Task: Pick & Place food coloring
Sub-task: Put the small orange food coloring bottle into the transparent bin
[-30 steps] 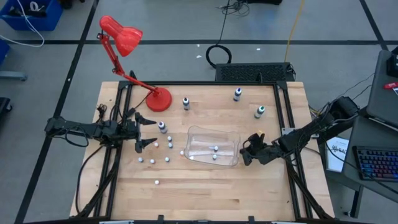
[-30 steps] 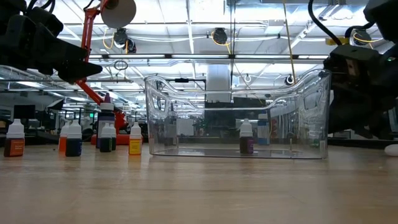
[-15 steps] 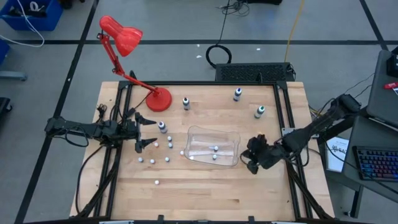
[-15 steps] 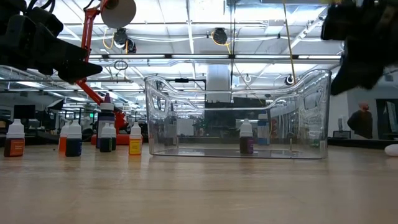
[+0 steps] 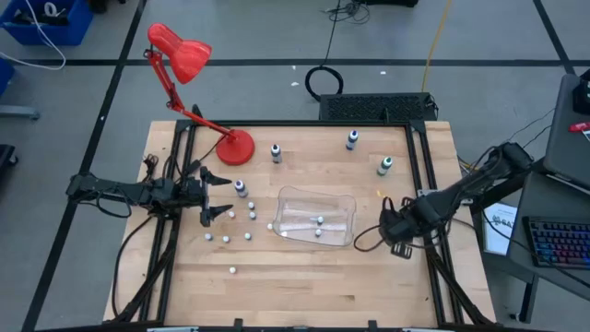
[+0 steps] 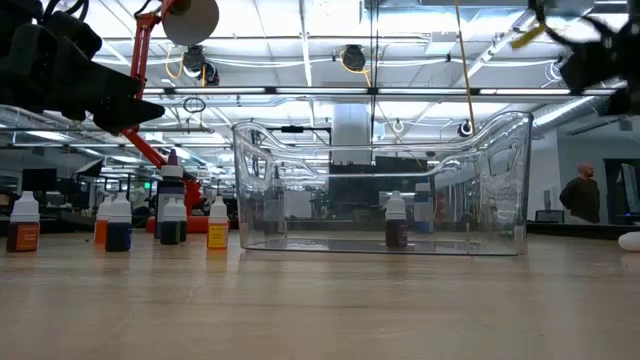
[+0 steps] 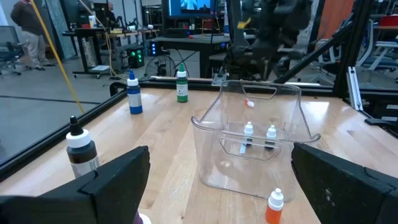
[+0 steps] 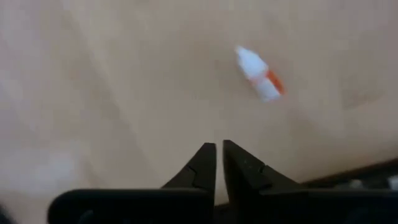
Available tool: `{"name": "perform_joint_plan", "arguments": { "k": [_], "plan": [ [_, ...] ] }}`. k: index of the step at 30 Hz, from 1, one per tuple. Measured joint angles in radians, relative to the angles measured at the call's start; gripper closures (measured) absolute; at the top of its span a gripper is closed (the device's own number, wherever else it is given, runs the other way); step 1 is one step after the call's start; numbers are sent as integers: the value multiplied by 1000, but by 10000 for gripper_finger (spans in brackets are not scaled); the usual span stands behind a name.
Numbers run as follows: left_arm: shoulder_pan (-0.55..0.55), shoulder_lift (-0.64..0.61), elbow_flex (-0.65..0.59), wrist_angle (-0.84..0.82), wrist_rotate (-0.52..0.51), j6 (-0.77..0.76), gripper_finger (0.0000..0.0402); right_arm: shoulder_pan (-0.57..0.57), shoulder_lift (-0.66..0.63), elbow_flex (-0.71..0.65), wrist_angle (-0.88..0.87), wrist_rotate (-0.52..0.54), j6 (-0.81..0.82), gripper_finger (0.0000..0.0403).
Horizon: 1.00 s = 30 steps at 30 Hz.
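Several tiny food coloring bottles [image 5: 248, 235] stand on their bases on the wood left of a clear bin [image 5: 315, 218]. In the low view they show white caps and coloured contents [image 6: 118, 224]. Two more [image 7: 248, 130] stand inside the bin. One white-and-orange bottle [image 8: 260, 74] lies on its side on the table beyond the bin's right end. My left gripper [image 5: 217, 194] hovers open, left of the loose bottles. My right gripper [image 5: 385, 228] is shut and empty, right of the bin and raised, with the lying bottle ahead of its fingertips [image 8: 219, 155].
A red desk lamp [image 5: 236, 146] stands at the far left of the table. Three taller bottles [image 5: 276, 152] [image 5: 352, 139] [image 5: 383, 166] stand along the far side, and one [image 5: 241, 188] is by my left gripper. A black frame rail [image 5: 419, 175] runs along the table's right edge.
My right gripper has risen from beside the bin's right end, drawn back toward the table's right edge and turned. In the low view it has gone from level with the bin up to the picture's top corner. The bottles and bin have stayed put.
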Motion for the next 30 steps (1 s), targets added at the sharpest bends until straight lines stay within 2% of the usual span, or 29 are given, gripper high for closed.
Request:
{"name": "perform_joint_plan", "arguments": {
  "k": [7, 11, 22, 30],
  "plan": [
    [0, 0, 0, 0, 0, 0, 14, -85, 0, -137, 225, 16, -135, 269],
    [0, 0, 0, 0, 0, 0, 14, -134, 0, -192, 383, 25, -212, 236],
    [0, 0, 0, 0, 0, 0, 14, -190, 9, -263, 482, 46, -297, 255],
    [0, 0, 0, 0, 0, 0, 14, -190, 92, -277, 533, 29, -342, 259]
  ]
}}
